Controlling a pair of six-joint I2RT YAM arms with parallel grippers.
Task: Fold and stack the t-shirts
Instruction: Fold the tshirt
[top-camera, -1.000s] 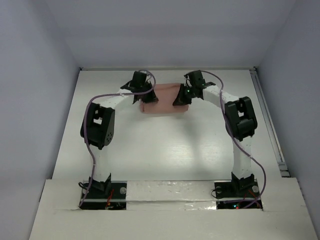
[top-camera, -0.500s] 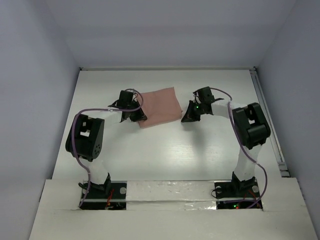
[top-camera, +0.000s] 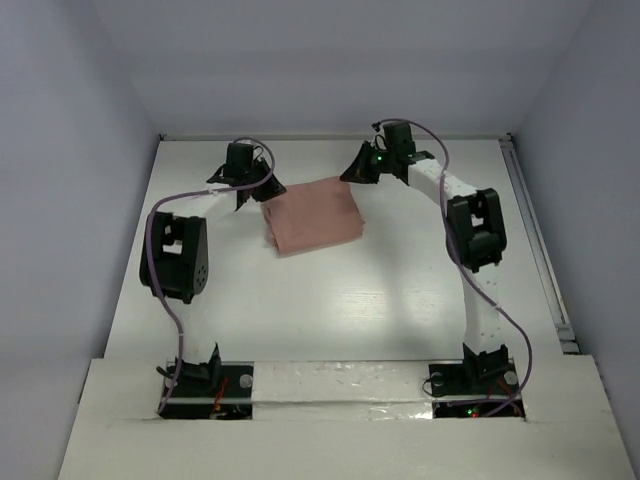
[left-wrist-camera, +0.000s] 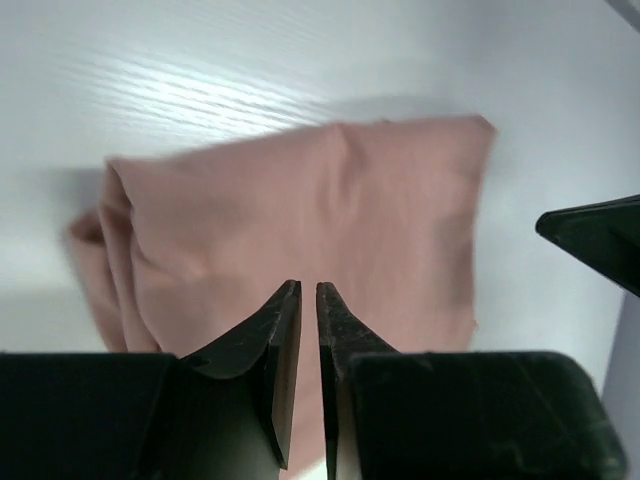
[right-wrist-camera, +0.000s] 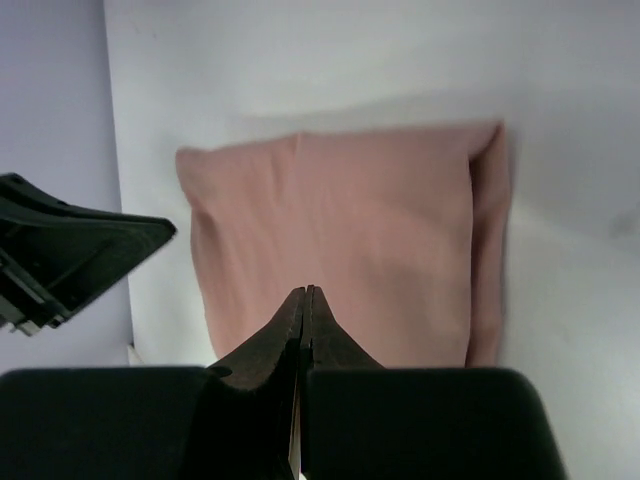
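Moved farther out, left pincer (left-wrist-camera: 308, 290) and right pincer (right-wrist-camera: 303, 292), each together, partly mask the t-shirt (left-wrist-camera: 380, 200).

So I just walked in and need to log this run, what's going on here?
Two robot arms are working on a dusty-pink t-shirt, folded into a rough rectangle on the white table. The left gripper and right gripper sit by its far corners, jaws all but closed, no cloth visibly pinched. Only one shirt shows, so nothing is stacked yet.
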